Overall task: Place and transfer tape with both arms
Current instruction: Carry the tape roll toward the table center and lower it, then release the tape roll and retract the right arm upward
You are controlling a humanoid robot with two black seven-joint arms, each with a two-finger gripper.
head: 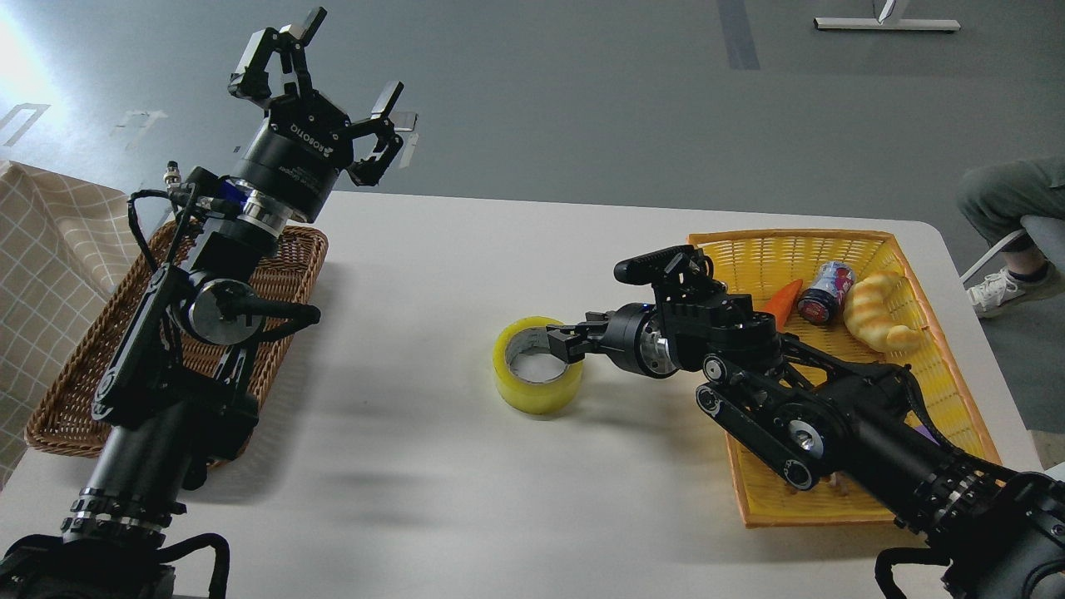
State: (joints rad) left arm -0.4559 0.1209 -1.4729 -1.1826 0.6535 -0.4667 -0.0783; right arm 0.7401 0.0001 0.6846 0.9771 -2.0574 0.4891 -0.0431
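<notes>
The left arm (179, 333) rises from the lower left corner and stands steeply upward over the brown wicker basket (295, 249), covering much of it. Beside that basket, at the far left edge, lies a checked beige cloth (42, 266). The left gripper (329, 71) is the highest part of the arm, lifted well above the white table (399, 466) against the grey floor — its fingers spread wide apart with nothing between them.

Near the middle of the table the tape (537, 364) lies flat on its side, core hole facing up, glossy yellow with a grey-white inner ring. It is well apart from the left arm and outside both baskets.

The right arm (799, 416) comes in from the lower right corner, stretches low across the yellow basket (832, 507) and hides part of its floor. The right gripper (566, 341) reaches leftward to the far-right rim of the roll — one finger seems to sit over the core opening, but whether the fingers pinch the wall cannot be made out.

In the yellow basket, behind the arm, lie an orange carrot-shaped toy (784, 301), a small dark can (826, 291) and a pale yellow croissant toy (880, 312). At the right edge a seated person's leg and white shoe (1003, 291) show.
</notes>
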